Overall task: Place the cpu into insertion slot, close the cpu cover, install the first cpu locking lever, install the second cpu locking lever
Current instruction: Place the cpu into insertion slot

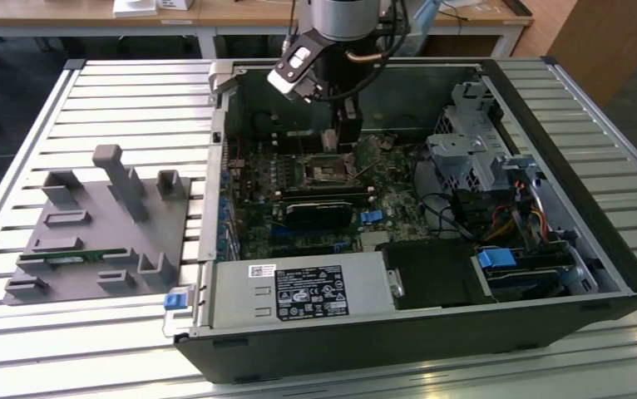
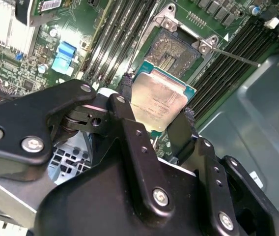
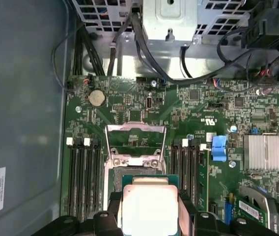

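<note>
Cpu [image 2: 158, 98]: gripped flat, dull metal top facing the cameras in both wrist views [image 3: 149, 206], green rim showing at the edges. Held by the tool [image 2: 157, 102], black fingers [image 2: 125, 105] closed against two opposite sides of the chip with the jaws parted just to its width. Seen in the exterior view as the tool [image 1: 347, 133] pointing down into the open computer case [image 1: 585, 249]. Not seated; carried above the board, apart from the socket.

Insertion slot [image 3: 135, 172]: directly beyond the chip in the first wrist view, dark centre exposed, silvery rim around it; noted also in the second wrist view [image 2: 175, 49] and in the exterior view [image 1: 327, 173] just below the fingers.

Cpu cover [image 3: 135, 141]: swung open, thin silvery frame standing on the far side of the slot.

Either side of the slot: rows of black memory slots [image 3: 83, 172]. Farther across the green board: blue connector [image 3: 218, 147], finned heatsink [image 3: 263, 151], coin battery [image 3: 97, 97].

Outside the case, at the exterior view's left: grey fixture [image 1: 102, 224] resting on the slatted counter [image 1: 30, 125].
</note>
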Robot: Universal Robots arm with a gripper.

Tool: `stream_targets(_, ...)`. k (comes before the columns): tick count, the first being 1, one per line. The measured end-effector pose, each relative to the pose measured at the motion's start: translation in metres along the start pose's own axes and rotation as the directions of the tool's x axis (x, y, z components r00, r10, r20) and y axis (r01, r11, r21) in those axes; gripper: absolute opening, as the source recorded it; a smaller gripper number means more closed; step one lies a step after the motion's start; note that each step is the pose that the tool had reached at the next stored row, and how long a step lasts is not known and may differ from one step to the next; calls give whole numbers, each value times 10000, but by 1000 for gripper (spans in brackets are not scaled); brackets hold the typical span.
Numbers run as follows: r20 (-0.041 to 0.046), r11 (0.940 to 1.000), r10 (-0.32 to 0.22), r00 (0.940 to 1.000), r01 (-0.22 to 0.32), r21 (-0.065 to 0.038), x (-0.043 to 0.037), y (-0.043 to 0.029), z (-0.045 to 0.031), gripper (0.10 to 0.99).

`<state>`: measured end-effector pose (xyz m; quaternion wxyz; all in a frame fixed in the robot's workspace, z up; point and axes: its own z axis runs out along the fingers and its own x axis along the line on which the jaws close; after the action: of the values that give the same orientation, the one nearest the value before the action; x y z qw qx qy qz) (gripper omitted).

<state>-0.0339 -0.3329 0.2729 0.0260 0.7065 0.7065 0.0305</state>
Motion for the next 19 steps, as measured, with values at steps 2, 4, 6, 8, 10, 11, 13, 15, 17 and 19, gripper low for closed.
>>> stream_targets(2,0,10000,-1,10000,1,1,3,-24,26,537)
stream_targets(4,-1,10000,-2,10000,2,0,10,-40,61,537)
stream_targets(6,0,10000,-2,10000,2,1,19,-51,96,537)
stream_targets(8,0,10000,-2,10000,2,1,23,-54,121,537)
stream_targets(10,0,10000,-3,10000,3,1,24,-55,137,537)
stream_targets(11,0,10000,-2,10000,2,1,24,-56,142,537)
stream_targets(13,0,10000,-4,10000,4,1,24,-57,152,537)
stream_targets(15,-1,10000,-8,10000,8,0,24,-58,163,537)
stream_targets(17,0,10000,-6,10000,6,1,26,-63,173,537)
stream_targets(19,2,10000,-8,10000,8,2,29,-71,182,537)
